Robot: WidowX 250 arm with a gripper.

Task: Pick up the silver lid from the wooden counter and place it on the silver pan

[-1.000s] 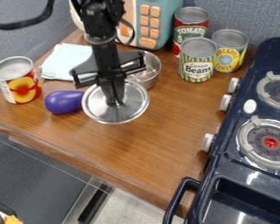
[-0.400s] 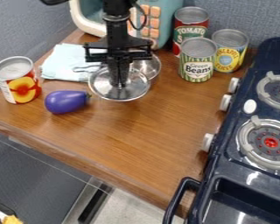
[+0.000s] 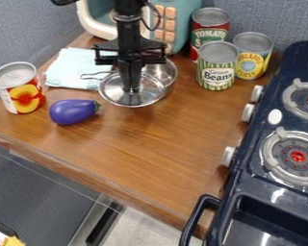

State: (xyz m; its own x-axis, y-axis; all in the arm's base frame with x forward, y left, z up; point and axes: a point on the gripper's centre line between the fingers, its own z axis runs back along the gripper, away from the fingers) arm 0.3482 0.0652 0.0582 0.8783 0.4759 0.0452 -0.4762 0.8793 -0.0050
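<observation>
The black gripper (image 3: 131, 88) hangs at the upper middle, its fingers together at the centre of a round, shiny metal lid (image 3: 147, 95). The lid is held slightly tilted, overlapping the front left of a small metal pot (image 3: 167, 72) behind it. Whether lid and pot touch I cannot tell. A thin handle or wire stretches left from there over a pale blue cloth (image 3: 71, 68). To the lid's left a purple toy eggplant (image 3: 73, 112) lies on the wooden counter (image 3: 144, 144).
A can with a fruit picture (image 3: 23, 96) stands at the left edge. Green beans (image 3: 217, 72), tomato (image 3: 209, 36) and pineapple (image 3: 251, 60) cans group at the upper right. A toy microwave (image 3: 176, 24) is behind the arm, and a dark blue stove (image 3: 250, 192) occupies the right side.
The gripper and lid have shifted back and slightly right, from beside the eggplant to the front of the pot. Over the last half second they have moved only a little.
</observation>
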